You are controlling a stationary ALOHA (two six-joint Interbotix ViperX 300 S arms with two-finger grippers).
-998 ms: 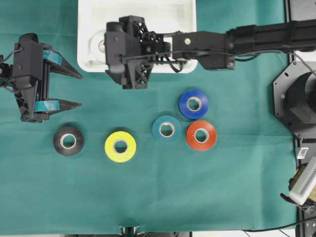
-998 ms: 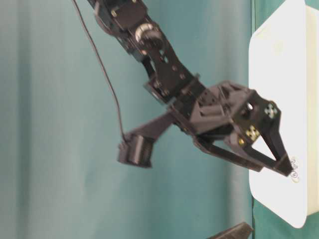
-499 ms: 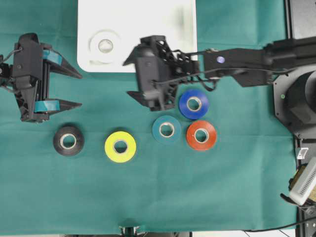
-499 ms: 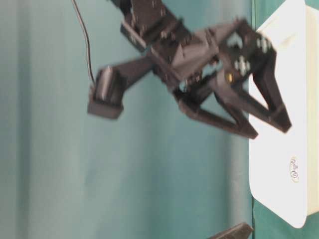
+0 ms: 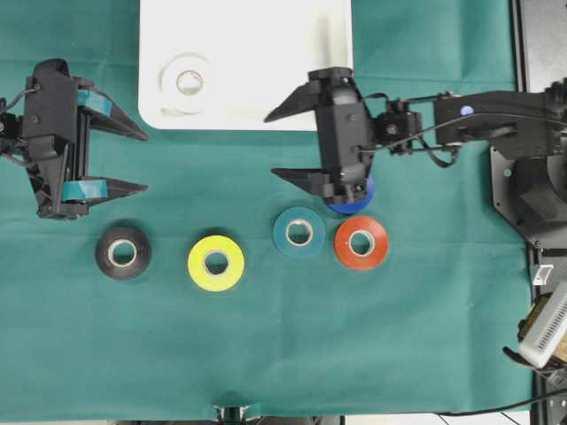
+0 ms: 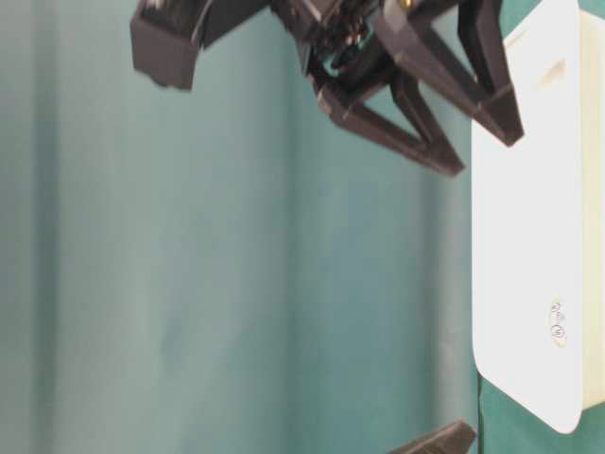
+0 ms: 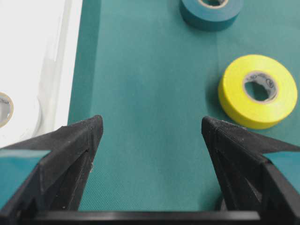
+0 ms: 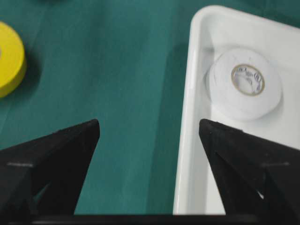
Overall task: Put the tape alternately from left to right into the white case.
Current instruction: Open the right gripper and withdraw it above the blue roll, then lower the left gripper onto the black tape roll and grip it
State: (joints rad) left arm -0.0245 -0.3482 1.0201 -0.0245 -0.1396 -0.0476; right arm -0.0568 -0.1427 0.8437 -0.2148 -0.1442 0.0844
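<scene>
The white case [image 5: 266, 53] lies at the back of the green cloth, with the white tape [image 5: 187, 81] flat in its left end. In a row in front lie the black [image 5: 123, 252], yellow [image 5: 216, 263], teal [image 5: 299, 232] and orange-red [image 5: 361, 242] rolls. The blue roll [image 5: 361, 203] is mostly hidden under my right wrist. My right gripper [image 5: 273, 146] hangs open and empty just in front of the case's front rim [image 8: 187, 122]. My left gripper [image 5: 143, 161] rests open and empty left of the case, behind the black roll. The left wrist view shows the yellow roll [image 7: 258, 91] ahead to the right.
The right arm's base [image 5: 532, 186] and a white device [image 5: 545, 328] stand off the cloth at the right edge. The cloth's front edge runs along the bottom of the overhead view. Bare cloth lies between the left gripper and the yellow roll.
My right gripper has drawn out of the case and moved right and forward, over the blue roll, leaving the white tape in the case. The left arm has not moved.
</scene>
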